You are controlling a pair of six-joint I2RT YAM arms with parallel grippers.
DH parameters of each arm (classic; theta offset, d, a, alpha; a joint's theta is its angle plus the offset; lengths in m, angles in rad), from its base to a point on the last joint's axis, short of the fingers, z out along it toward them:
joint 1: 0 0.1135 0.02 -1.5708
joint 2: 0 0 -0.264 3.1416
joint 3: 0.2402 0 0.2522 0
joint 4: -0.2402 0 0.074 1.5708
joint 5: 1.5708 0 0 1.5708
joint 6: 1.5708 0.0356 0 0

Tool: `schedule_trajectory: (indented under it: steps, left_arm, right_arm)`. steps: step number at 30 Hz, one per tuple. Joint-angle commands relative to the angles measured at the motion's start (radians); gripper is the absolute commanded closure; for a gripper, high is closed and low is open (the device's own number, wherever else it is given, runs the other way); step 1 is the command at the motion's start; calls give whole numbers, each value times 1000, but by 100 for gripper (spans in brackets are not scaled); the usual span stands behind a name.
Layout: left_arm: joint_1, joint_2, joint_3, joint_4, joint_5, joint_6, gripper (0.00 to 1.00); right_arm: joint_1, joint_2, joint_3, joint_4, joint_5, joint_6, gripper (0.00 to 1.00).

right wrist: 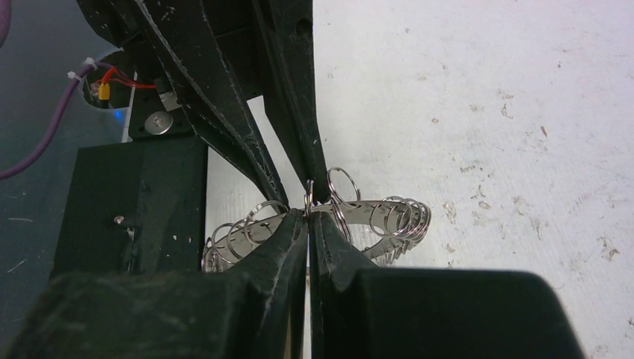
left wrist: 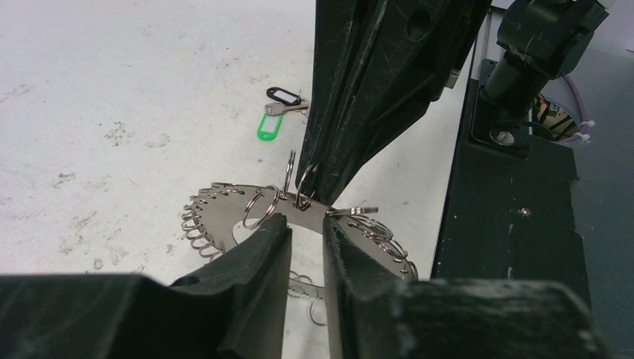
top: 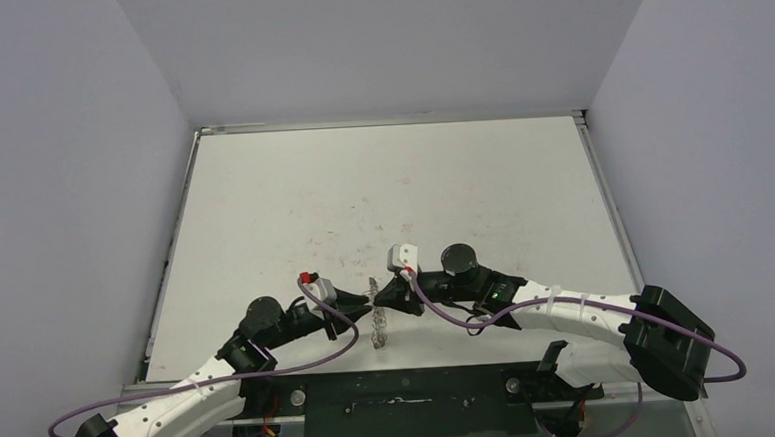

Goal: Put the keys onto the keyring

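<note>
- While your right gripper (right wrist: 308, 217) is pinching shut on the rim of the keyring (right wrist: 374, 213) and standing it on edge close to the near side of the table (left wrist: 112, 75), the keys (left wrist: 278, 111) are lying flat on the surface. They are sitting farther out than the ring and touching neither gripper, so nothing is being threaded yet.
- Your left gripper (left wrist: 305, 224) is straddling the ring's band with a narrow gap showing, and it cannot be told whether its fingers are bearing on the metal. If they are not, you are risking the ring swinging or dropping the moment the right one lets go.
- Both sets of fingers are crowding the same stretch of rim, so you are risking a finger-to-finger knock or a snagged wire loop when either one is pulling away.
- You are needing one arm free to fetch the keys. The small flat key is likely to be sliding rather than lifting, and its tags may be dangling and catching the loops.
</note>
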Motion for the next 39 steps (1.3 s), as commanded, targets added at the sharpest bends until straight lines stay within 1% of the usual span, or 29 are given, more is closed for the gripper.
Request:
schedule_trajectory:
  steps: [1,4,7,9,11,15,19,22,25,28,33,39]
  left_arm:
    - [-6,20,17,150,10,19,84]
    - [-6,27,16,171,10,27,87]
    - [-7,24,16,168,10,31,87]
    - [-6,14,16,153,9,35,82]
    - [-6,-4,17,128,3,42,81]
    - [-6,-47,19,80,-8,61,88]
    - [-6,-103,24,15,-47,89,90]
    - [-7,-115,15,24,-52,99,93]
    - [-6,-96,17,34,-29,101,93]
    - [-6,-65,19,51,-7,101,92]
    - [-6,-27,27,59,-2,103,83]
    - [-6,12,29,118,23,109,83]
  right_arm:
    - [-9,-22,10,71,-35,-7,100]
    - [-9,-20,11,71,-39,-6,100]
    - [-7,-21,12,70,-45,-6,100]
    - [-8,-25,11,70,-45,-6,100]
    - [-8,-29,8,69,-45,-6,100]
    - [-8,-35,5,68,-45,-11,100]
    - [-8,-37,4,71,-49,-15,100]
    - [-8,-32,6,74,-52,-14,100]
    - [-9,-27,8,79,-54,-12,100]
    - [-8,-23,10,83,-58,-11,100]
    - [-8,-23,12,85,-64,-10,100]
    - [-9,-21,10,81,-69,-13,100]
